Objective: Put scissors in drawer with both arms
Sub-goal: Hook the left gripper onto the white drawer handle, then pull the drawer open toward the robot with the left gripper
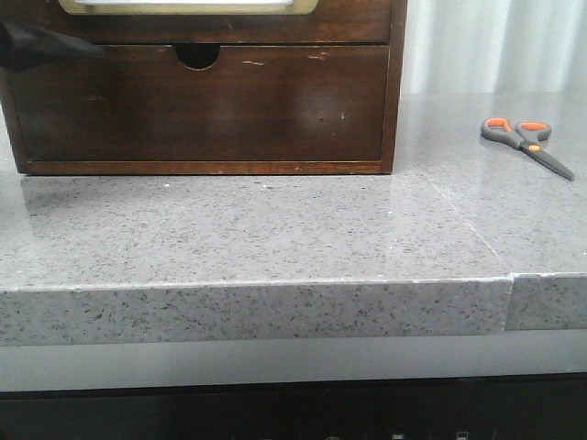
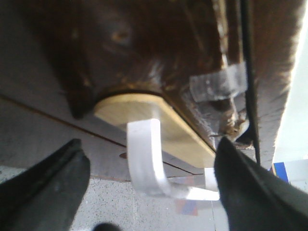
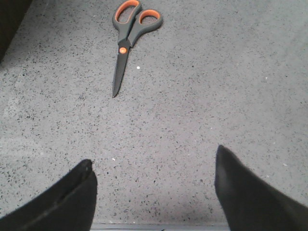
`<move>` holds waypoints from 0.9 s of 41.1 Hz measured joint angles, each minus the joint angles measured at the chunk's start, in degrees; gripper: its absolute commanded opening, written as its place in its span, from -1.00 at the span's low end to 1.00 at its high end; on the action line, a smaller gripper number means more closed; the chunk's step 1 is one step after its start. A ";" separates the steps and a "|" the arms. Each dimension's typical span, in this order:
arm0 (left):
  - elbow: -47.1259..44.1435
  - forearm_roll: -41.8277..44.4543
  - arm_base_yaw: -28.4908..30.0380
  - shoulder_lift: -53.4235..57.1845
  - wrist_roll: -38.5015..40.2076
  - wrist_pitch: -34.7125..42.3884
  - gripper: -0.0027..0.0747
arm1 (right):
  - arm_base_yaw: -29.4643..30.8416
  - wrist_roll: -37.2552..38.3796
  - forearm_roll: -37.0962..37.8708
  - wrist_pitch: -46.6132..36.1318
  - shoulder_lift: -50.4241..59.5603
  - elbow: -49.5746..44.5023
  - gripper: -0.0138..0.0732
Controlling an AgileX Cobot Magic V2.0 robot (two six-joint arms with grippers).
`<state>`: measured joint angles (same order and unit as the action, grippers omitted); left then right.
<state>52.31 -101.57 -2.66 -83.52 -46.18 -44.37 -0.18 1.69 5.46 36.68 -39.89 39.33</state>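
The scissors [image 1: 526,137] lie flat on the grey counter at the right, apart from the cabinet, with their blades pointing right and toward the front. In the right wrist view the scissors [image 3: 127,38] lie ahead of my open, empty right gripper [image 3: 153,156], well apart from it. The drawer [image 1: 353,23] with its cream-rimmed panel [image 1: 188,5] is at the cabinet's top, cut off by the frame edge. My left arm [image 1: 41,46] reaches in at the upper left. My left gripper [image 2: 149,144] is open, its fingers [image 2: 57,183] either side of a white loop handle [image 2: 144,154] on the cream panel [image 2: 163,127].
Below the drawer is a plain dark drawer front [image 1: 202,110] with a half-round notch [image 1: 197,57]. The cabinet stands at the back left of the grey stone counter [image 1: 275,229]. A seam [image 1: 463,215] crosses the counter on the right. The counter's front edge [image 1: 257,312] is near.
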 measured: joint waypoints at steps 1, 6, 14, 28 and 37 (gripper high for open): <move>0.25 -0.11 0.00 -0.27 -0.23 -0.41 0.03 | 0.00 0.00 0.00 0.00 0.00 0.00 0.56; 0.59 -0.11 0.00 -1.07 -0.50 -0.71 -0.36 | 0.00 0.00 0.00 0.00 0.00 0.00 0.56; 0.73 -1.04 0.57 -1.44 0.09 -3.15 -0.62 | 0.00 0.00 0.00 0.10 0.00 0.00 0.56; -6.07 -2.27 0.83 4.97 -0.86 -4.52 -0.63 | 0.00 0.00 0.00 0.10 0.00 0.00 0.56; -15.37 -2.57 -1.36 15.55 -1.01 -3.09 -0.63 | 0.00 0.00 0.00 0.10 0.00 0.00 0.56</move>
<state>36.94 -104.14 -4.02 -67.97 -47.19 -47.46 -0.18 1.69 5.46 36.78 -39.89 39.33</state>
